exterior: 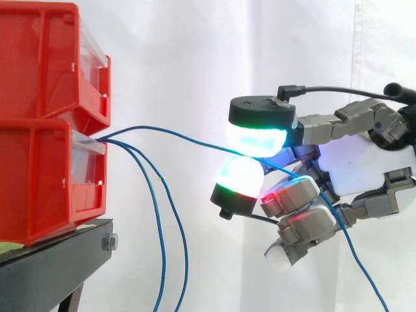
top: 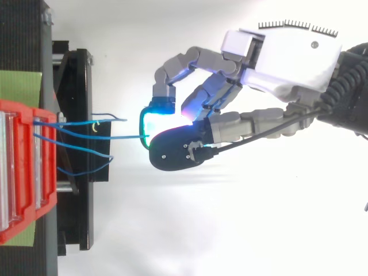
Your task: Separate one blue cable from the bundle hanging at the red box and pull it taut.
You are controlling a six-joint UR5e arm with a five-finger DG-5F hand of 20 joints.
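Note:
Several thin blue cables come out of the lower red box (exterior: 45, 182) at its front slot. One blue cable (exterior: 175, 134) runs almost level from the slot to my hand (exterior: 364, 162), where two glowing fingertips (exterior: 257, 136) pinch it; past the pinch it droops down to the lower right. The same cable (top: 115, 137) reaches the fingertips in the top view, with my hand (top: 287, 57) to the right. The other blue cables (exterior: 159, 214) hang loose in curves beside the box. My remaining fingers curl below the pinch.
A second red box (exterior: 45, 65) is stacked on the lower one. Both rest on a black stand (exterior: 58, 260) with a bolt at its edge. A white curtain hangs behind everything. Green padding (top: 20, 86) lies on the stand in the top view.

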